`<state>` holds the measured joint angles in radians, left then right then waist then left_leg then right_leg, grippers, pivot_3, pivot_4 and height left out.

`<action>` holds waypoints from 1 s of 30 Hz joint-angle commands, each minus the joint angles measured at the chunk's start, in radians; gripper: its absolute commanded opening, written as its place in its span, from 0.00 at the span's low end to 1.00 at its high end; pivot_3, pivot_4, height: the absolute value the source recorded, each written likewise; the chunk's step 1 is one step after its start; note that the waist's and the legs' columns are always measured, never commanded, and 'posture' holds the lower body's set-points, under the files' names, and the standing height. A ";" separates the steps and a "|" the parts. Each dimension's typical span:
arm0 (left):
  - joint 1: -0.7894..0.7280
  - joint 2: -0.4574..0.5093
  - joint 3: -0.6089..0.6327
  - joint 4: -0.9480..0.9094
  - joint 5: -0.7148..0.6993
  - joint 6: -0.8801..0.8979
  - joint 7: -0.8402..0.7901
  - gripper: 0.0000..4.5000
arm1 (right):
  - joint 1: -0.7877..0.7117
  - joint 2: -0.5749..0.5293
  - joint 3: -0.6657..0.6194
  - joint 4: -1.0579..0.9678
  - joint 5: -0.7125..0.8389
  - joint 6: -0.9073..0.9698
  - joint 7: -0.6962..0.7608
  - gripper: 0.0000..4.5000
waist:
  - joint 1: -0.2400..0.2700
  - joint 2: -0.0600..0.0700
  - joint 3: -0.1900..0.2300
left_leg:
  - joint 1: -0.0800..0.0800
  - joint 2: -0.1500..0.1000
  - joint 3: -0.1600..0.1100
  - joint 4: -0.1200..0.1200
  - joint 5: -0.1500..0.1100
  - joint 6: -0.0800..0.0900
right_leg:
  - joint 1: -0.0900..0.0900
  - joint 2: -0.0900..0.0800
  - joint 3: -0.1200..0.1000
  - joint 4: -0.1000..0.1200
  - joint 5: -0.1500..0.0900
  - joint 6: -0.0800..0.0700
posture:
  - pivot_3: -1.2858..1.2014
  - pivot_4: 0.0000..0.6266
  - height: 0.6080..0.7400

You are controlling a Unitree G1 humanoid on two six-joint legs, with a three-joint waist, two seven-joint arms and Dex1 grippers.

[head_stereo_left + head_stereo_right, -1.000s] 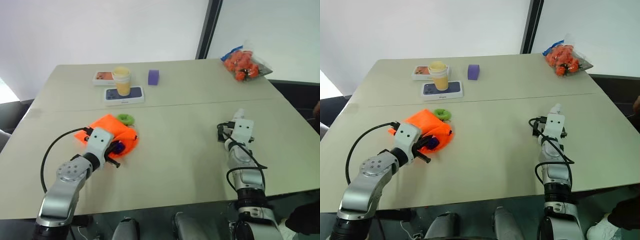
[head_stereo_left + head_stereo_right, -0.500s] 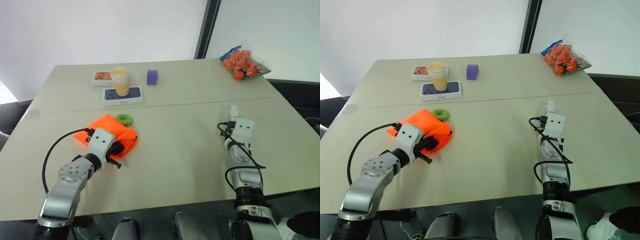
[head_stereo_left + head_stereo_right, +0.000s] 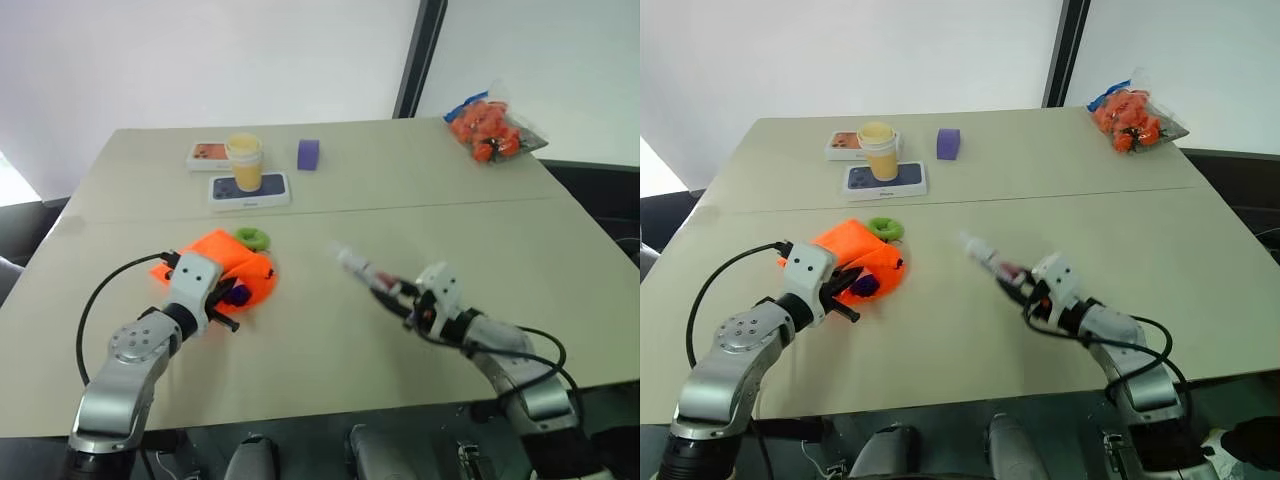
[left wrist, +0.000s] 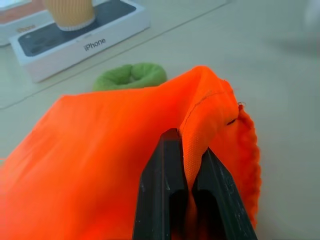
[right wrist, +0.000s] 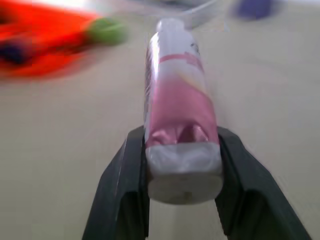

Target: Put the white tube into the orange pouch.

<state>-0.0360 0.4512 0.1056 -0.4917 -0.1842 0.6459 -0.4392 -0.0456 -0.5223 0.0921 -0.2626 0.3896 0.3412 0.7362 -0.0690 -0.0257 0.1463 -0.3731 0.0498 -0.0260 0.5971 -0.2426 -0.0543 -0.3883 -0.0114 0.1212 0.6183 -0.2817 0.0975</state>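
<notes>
The orange pouch [image 3: 225, 262] lies on the left half of the table, its lime-green ring [image 3: 252, 237] just behind it. My left gripper [image 4: 187, 165] is shut on the pouch's rim, pinching a fold of fabric beside the gathered mouth. The white tube [image 3: 358, 268], with a pinkish-red label, is held by its flat end in my right gripper [image 3: 395, 295], which is shut on it. The tube hangs just above the table near its middle, cap pointing left toward the pouch. A stretch of bare table separates cap and pouch. From the right wrist, the tube [image 5: 177, 100] sits between both fingers.
A yellow-and-white cup [image 3: 244, 162] stands on a phone box [image 3: 250, 190] at the back left, with a second box [image 3: 205, 153] behind it. A purple block [image 3: 308, 153] sits nearby. A clear bag of orange fruit [image 3: 490, 128] lies at the far right corner.
My right arm has swung left and back toward me with the tube, which pointed away from me before and now points at the pouch. The left gripper and pouch stayed put.
</notes>
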 commanded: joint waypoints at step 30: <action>-0.009 -0.014 -0.127 -0.196 -0.162 0.104 -0.018 0.00 | -0.361 0.329 0.256 0.167 -0.139 0.123 -0.048 0.27 | 0.001 -0.005 0.001 | 0.000 -0.001 -0.002 -0.001 0.000 0.000 | -0.002 0.001 -0.001 -0.002 0.003 -0.003 | 0.52 0.24 0.87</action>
<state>-0.0365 0.4349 -0.0106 -0.6478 -0.3310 0.7415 -0.4538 -0.3755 -0.2127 0.3489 -0.0687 0.2459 0.4871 0.6885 -0.0685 -0.0307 0.1475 -0.3735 0.0491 -0.0283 0.5961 -0.2426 -0.0547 -0.3905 -0.0104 0.1204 0.6169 -0.2792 0.0941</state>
